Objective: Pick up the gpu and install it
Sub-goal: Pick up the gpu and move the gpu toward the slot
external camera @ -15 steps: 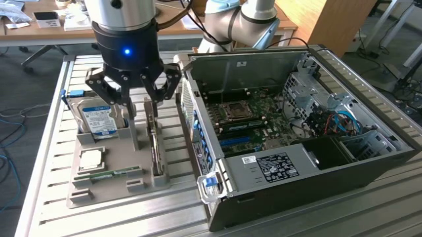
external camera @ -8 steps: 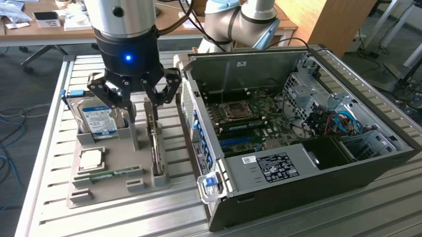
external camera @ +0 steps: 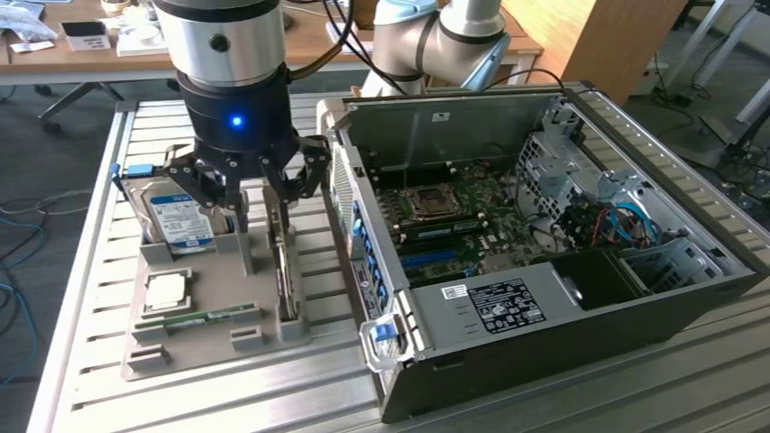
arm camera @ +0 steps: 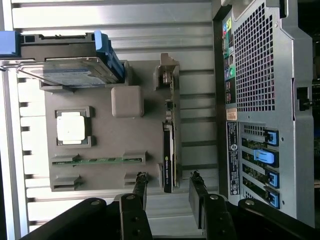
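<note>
Scene: Universal Robots arm's gripper [external camera: 255,209] hangs over a grey parts tray [external camera: 211,271] on the slatted tabletop [external camera: 673,388]. An open PC case [external camera: 542,253] sits just beside the tray, at the exterior view's right.
Gpu: the gpu [external camera: 287,271] stands on edge in a slot on the tray's right side, next to the case. Upright like this, its thin body gives the jaws two flat faces to close on from above.
Gripper: open, holding nothing. In the wrist view its fingers [arm camera: 141,186] sit one on either side of the card's end, w/ a gap to the card on both sides.
Other parts: hard drive [external camera: 180,221] stands upright in a cradle at the tray's far left. CPU [external camera: 166,290] lies flat in a recess & memory stick [external camera: 198,318] stands on edge in slotted holders on the near side. Each pocket appears cut to hold its part in one known spot.
Case: side panel off, motherboard [external camera: 445,216] facing up, prob. so a card can go in from above.
Stage: looks like alignment for the pick; gpu not yet lifted, install not begun.
</note>
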